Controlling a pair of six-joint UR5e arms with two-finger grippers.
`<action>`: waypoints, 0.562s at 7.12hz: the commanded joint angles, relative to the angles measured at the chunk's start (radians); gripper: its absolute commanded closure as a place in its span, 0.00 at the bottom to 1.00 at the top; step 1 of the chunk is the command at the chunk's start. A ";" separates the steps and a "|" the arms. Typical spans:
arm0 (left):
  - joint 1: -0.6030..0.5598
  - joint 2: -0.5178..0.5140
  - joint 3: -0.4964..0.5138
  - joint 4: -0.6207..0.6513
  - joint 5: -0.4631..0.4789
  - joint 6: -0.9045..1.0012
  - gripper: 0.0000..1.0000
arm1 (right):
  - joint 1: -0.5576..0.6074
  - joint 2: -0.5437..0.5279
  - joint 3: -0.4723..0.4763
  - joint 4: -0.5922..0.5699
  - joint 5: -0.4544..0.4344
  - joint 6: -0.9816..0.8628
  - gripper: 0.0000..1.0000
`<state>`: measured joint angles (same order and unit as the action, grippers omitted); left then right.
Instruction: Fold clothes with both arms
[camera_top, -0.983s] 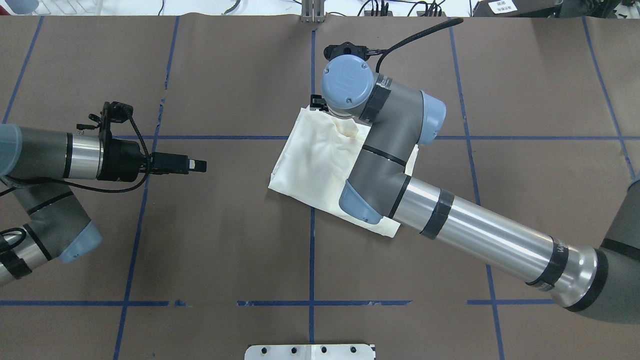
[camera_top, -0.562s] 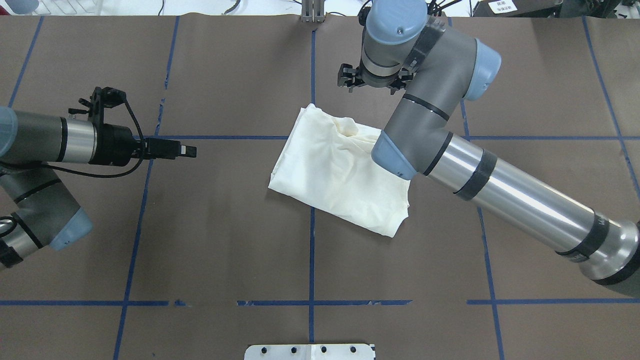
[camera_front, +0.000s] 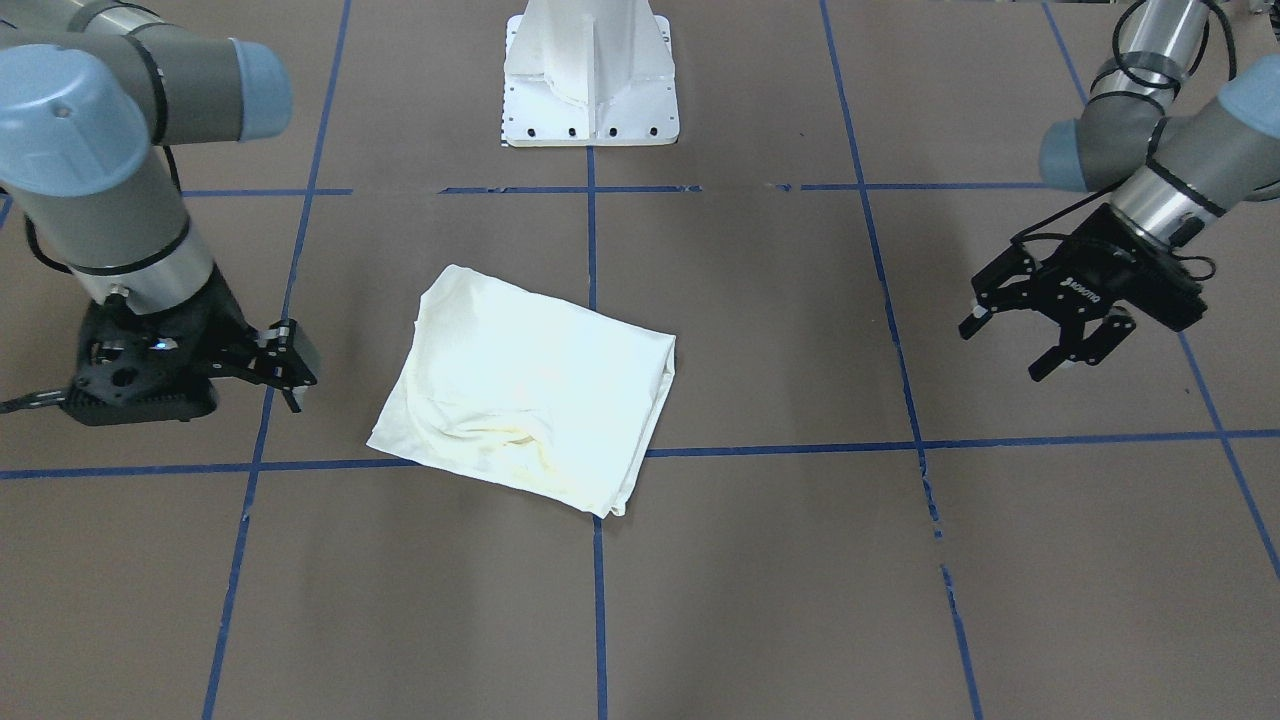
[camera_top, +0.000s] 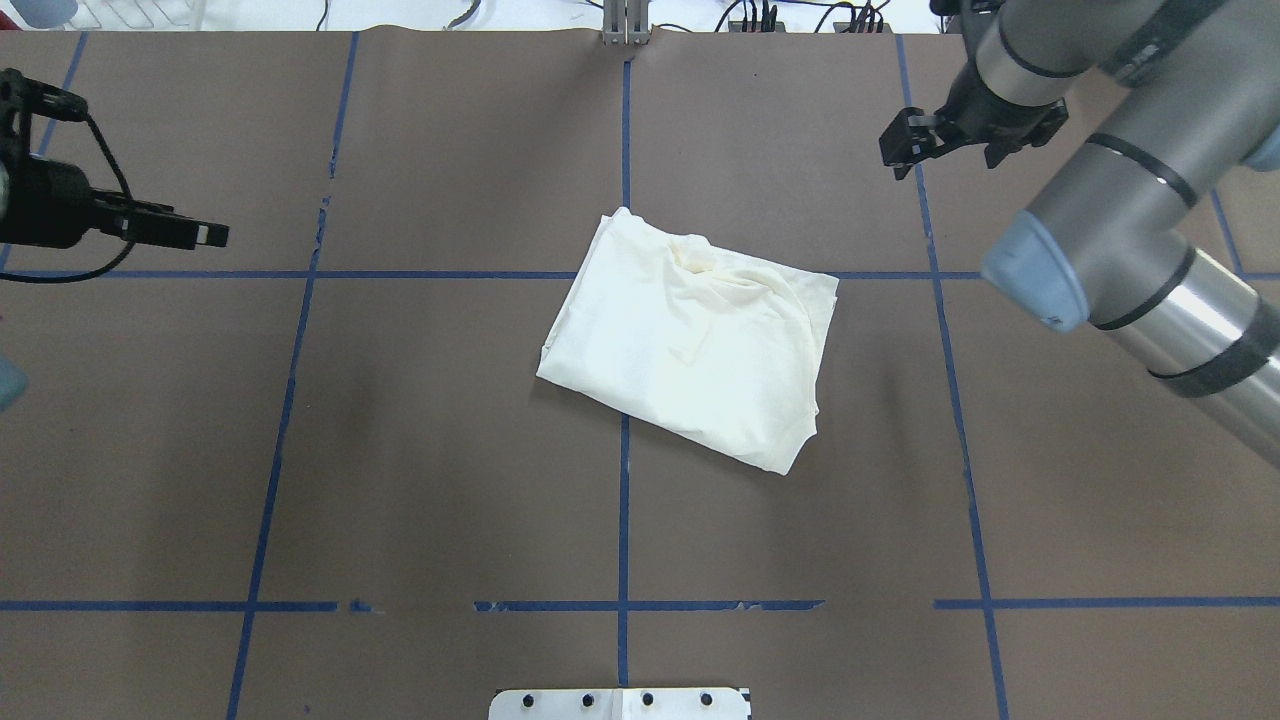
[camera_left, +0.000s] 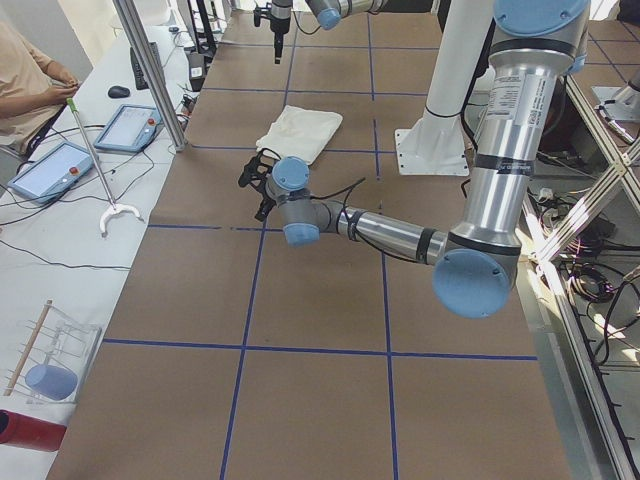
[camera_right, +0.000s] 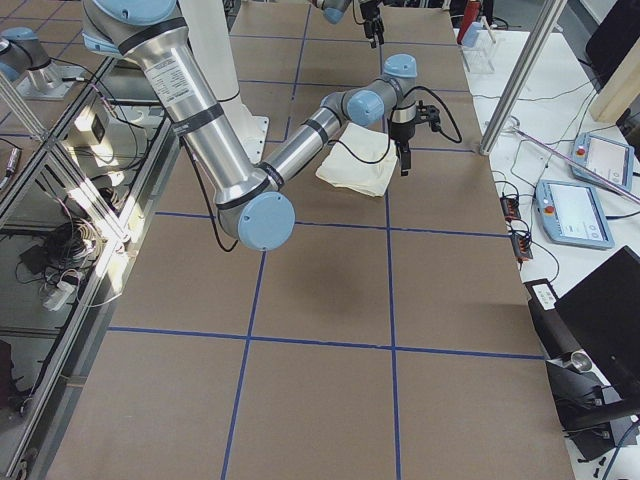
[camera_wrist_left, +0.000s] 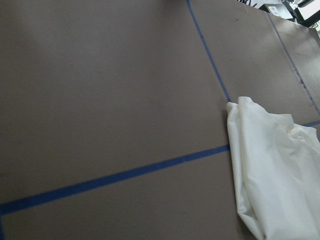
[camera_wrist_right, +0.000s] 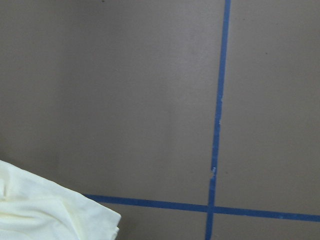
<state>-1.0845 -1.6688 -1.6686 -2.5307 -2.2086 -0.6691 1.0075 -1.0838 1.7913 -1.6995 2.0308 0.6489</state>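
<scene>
Shirt (camera_top: 690, 345) lies folded, plain cream side up, mid counter (camera_top: 400, 450). Long axis sits skewed to the blue tape grid (camera_top: 623, 120), running far-left to near-right. L hand (camera_front: 1005, 352) and R hand (camera_front: 290, 368): fingers spread, gripping nothing, each well clear of the shirt on opposite sides.

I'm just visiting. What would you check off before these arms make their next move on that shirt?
1. Shirt lies folded on the table: ok.
2. Fold smooth: not ok, fabric bunches along the edge farthest from the robot.
3. Left gripper apart from the shirt, fingers open: ok.
4. Right gripper apart from the shirt: ok.
5. Right fingers open: ok.
</scene>
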 joint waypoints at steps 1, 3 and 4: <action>-0.150 0.131 -0.174 0.311 -0.008 0.396 0.00 | 0.173 -0.239 0.098 0.003 0.106 -0.295 0.00; -0.333 0.188 -0.175 0.491 -0.010 0.752 0.00 | 0.358 -0.445 0.103 0.001 0.207 -0.586 0.00; -0.418 0.193 -0.169 0.612 -0.010 0.837 0.00 | 0.425 -0.546 0.102 0.000 0.209 -0.703 0.00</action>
<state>-1.3949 -1.4918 -1.8381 -2.0539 -2.2178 0.0293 1.3418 -1.5072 1.8935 -1.6968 2.2179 0.1005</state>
